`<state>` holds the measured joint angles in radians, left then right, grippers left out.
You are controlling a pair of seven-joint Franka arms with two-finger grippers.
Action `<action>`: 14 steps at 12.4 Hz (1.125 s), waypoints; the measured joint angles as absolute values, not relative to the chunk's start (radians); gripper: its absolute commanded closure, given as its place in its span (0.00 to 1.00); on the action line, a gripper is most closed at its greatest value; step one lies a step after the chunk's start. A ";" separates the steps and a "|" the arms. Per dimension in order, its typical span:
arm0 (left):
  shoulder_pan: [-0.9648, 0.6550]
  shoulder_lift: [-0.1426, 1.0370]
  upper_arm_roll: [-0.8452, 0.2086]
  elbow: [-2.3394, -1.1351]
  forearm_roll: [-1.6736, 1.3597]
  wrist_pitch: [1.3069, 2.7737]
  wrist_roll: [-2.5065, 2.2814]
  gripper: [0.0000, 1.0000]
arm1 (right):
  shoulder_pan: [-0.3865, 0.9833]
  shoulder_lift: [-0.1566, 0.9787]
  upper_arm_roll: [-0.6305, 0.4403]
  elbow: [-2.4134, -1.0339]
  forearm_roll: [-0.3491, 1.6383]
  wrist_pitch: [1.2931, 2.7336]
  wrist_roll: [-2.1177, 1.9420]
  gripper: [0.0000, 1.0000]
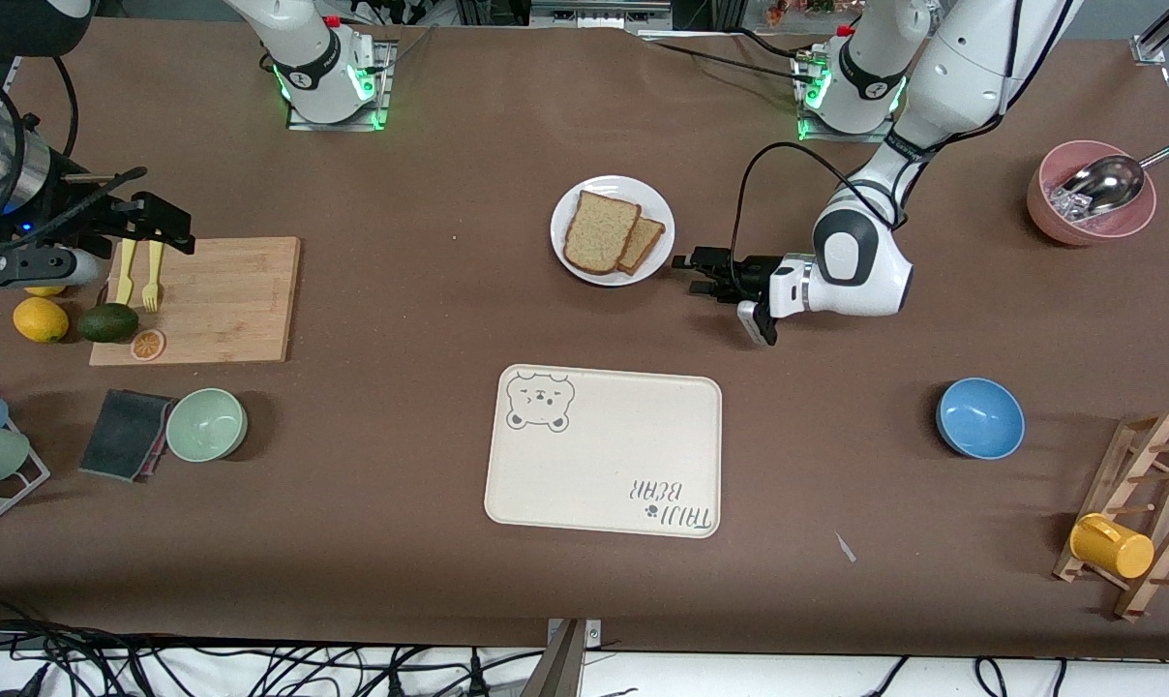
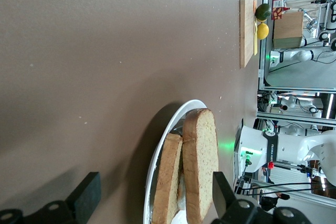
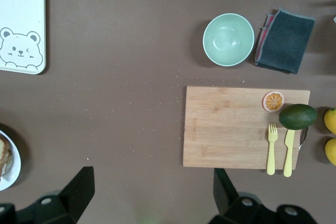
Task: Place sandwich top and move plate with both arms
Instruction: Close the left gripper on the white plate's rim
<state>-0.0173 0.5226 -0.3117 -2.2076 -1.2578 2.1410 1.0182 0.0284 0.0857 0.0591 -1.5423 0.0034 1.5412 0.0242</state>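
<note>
Left black two-finger gripper [image 1: 683, 274] lies level beside the round white plate [image 1: 658, 215], jaws spread and empty. Flat, tan speckled sandwich top [image 1: 599, 230], brown-crusted, overlaps a smaller slice [image 1: 644, 244]. Right gripper [image 1: 164, 225] waits open over the wooden board [image 1: 226, 300].

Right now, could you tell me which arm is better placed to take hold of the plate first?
Probably the left. Its claw sits low and open beside the plate, pointing at its rim, bread already on it. The right claw hangs open above the cutting board.
</note>
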 measured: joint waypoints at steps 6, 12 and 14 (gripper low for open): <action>0.000 0.544 -0.312 -2.206 -1.258 2.141 1.021 0.04 | 0.029 0.088 0.061 -1.543 0.003 1.541 0.023 0.00; 0.015 0.557 -0.308 -2.196 -1.258 2.141 1.023 0.03 | 0.029 0.094 0.061 -1.544 0.003 1.541 0.023 0.00; 0.015 0.563 -0.308 -2.190 -1.258 2.140 1.024 0.03 | 0.030 0.096 0.063 -1.545 0.003 1.542 0.023 0.00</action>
<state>0.0151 0.5627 -0.3084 -2.1903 -1.2578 2.1403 1.0237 0.0298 0.0963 0.0630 -1.5446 0.0033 1.5425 0.0233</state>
